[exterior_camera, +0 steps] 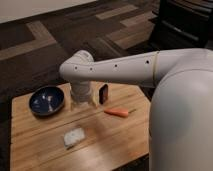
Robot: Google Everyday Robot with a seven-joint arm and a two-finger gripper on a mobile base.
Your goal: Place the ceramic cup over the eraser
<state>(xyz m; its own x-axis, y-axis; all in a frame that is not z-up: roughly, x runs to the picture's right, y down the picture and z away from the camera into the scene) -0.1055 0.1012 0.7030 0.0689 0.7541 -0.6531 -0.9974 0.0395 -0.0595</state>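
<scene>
Wooden table (115, 145) holds the eraser (103, 93) just beside the hand (83, 102), whose grip is part open.

Above the wooden table (115, 142), gripper (83, 101) between blue bowl (46, 100) and eraser (103, 93)

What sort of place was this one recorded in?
Probably an office or lab room: patterned carpet tiles, a small wooden table laid with a bowl, carrot and eraser. The gripper hangs over the table beside the eraser.

Blue bowl (46, 100), carrot (117, 112), speckled lump (74, 136), wooden table (115, 147)
</scene>
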